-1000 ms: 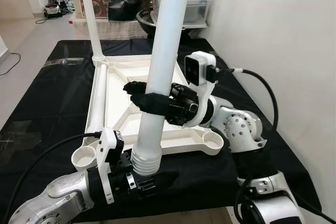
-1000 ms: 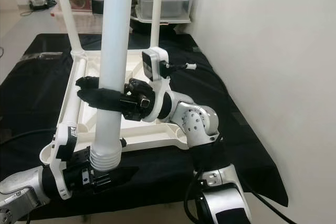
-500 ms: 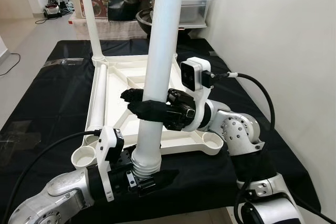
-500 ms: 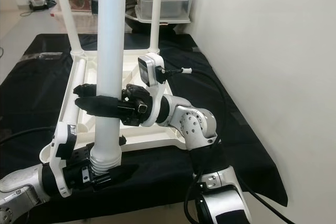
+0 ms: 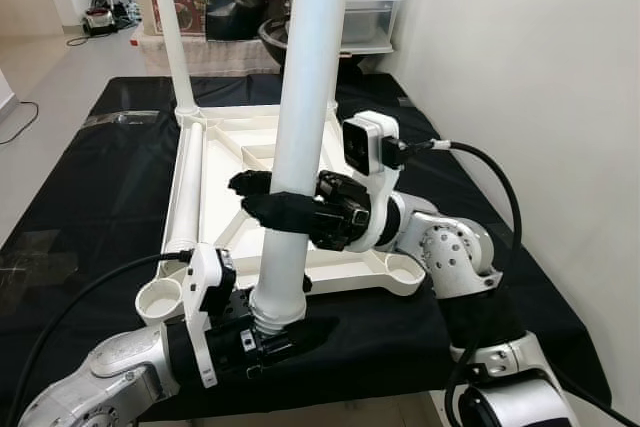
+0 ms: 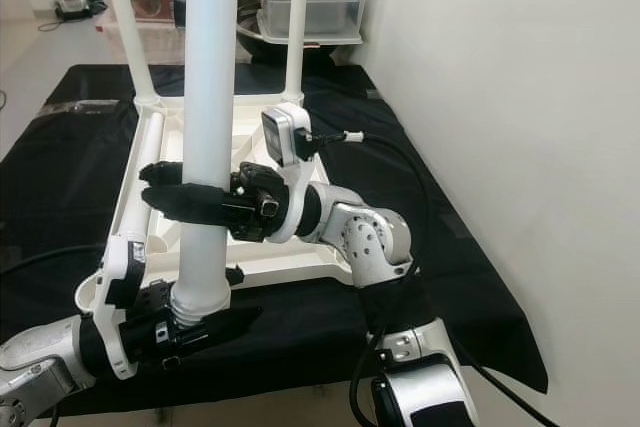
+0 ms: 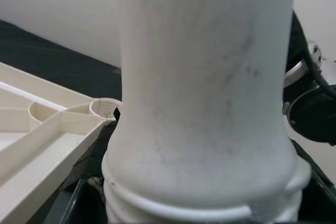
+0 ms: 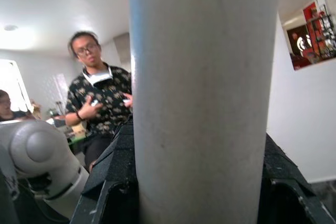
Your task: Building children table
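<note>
Left eye view: right gripper [image 5: 262, 197] clasps the upright table leg [image 5: 303, 117] mid-shaft and left gripper [image 5: 262, 339] clamps its ribbed foot beside the tabletop frame [image 5: 195, 162]; keeping it vertical should ease seating.

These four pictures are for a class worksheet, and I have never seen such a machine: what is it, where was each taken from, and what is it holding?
It is a humanoid robot with two silver arms. Two pictures come from cameras in its head, looking down; two from cameras on its wrists, looking along the fingers. On a black-covered table lies an upside-down white tabletop, two legs already standing in its far corners. Both arms hold a third white leg upright: the right tool clamps its middle, the left tool grips its ribbed lower end. A person appears behind in the right wrist picture.
</note>
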Tool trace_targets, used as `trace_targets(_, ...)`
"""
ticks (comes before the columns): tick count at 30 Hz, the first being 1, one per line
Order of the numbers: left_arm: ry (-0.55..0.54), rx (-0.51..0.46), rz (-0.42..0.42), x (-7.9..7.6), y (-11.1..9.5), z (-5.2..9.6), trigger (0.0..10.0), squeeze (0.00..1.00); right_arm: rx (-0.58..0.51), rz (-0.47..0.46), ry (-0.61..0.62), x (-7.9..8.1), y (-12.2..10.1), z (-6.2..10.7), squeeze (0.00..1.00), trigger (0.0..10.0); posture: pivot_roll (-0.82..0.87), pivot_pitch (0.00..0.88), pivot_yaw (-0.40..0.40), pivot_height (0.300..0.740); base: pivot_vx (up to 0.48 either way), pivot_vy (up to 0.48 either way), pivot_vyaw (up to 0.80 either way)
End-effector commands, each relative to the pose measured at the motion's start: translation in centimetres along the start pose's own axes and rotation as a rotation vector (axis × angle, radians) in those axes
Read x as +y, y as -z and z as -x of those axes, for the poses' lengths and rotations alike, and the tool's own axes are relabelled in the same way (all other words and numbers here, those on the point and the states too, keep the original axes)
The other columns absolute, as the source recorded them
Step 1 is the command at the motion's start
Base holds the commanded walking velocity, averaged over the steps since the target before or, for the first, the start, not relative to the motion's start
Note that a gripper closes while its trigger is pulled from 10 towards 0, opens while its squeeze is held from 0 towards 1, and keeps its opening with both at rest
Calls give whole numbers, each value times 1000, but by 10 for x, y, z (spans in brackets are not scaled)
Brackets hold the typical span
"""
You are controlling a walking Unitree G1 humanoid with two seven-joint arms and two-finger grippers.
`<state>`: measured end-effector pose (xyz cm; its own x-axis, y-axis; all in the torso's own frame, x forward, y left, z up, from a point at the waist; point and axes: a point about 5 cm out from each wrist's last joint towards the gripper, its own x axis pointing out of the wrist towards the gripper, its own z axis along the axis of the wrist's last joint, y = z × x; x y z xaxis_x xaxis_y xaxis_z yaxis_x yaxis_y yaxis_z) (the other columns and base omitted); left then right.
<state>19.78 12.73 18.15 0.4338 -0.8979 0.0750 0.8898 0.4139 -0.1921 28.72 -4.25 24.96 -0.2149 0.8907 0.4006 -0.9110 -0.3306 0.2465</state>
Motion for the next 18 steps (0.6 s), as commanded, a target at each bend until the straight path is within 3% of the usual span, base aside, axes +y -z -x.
trace_targets(1, 7, -23, -17, -1, -3, -1, 0, 0, 68, -14, 86, -7, 8, 1, 0, 10000, 97, 0, -70, 740, 0, 0, 0)
trace_targets(2, 9, -19, -18, -1, -3, -1, 0, 0, 66, -25, 100, -8, 8, 1, 1000, 10000, 97, 0, -70, 740, 0, 0, 0)
trace_targets(8, 3, -12, -36, -1, -3, -1, 0, 0, 42, -16, 162, -13, 5, 2, 1000, 10000, 96, 0, -71, 740, 0, 0, 0)
trace_targets(9, -10, -12, -44, 0, -3, 0, 0, 0, 30, 13, 205, -16, 2, 3, 678, 10000, 97, 0, -72, 740, 0, 0, 0)
trace_targets(10, -10, -12, -44, 0, -3, 0, 0, 0, 30, 13, 205, -16, 2, 3, 678, 10000, 97, 0, -72, 740, 0, 0, 0)
trace_targets(11, -19, -11, -49, 1, -4, 0, 0, 0, 21, 22, 213, -16, 1, 4, 0, 10000, 97, 0, -72, 740, 0, 0, 0)
trace_targets(13, -35, -14, -55, 2, -4, 1, 0, 0, -11, 16, 246, -18, -1, 4, 0, 10000, 97, 0, -72, 740, 0, 0, 0)
trace_targets(15, -155, -11, -100, 15, -5, 2, 0, 0, -84, 11, 312, -21, -6, 5, 0, 10000, 97, 0, -72, 740, 0, 0, 0)
trace_targets(17, -155, -11, -100, 15, -5, 2, 0, 0, -84, 11, 312, -21, -6, 5, 0, 10000, 97, 0, -72, 740, 0, 0, 0)
trace_targets(18, -233, 4, -135, 23, -4, 3, 0, 0, -118, 7, 346, -22, -8, 6, 0, 10000, 95, 0, -70, 740, 0, 0, 0)
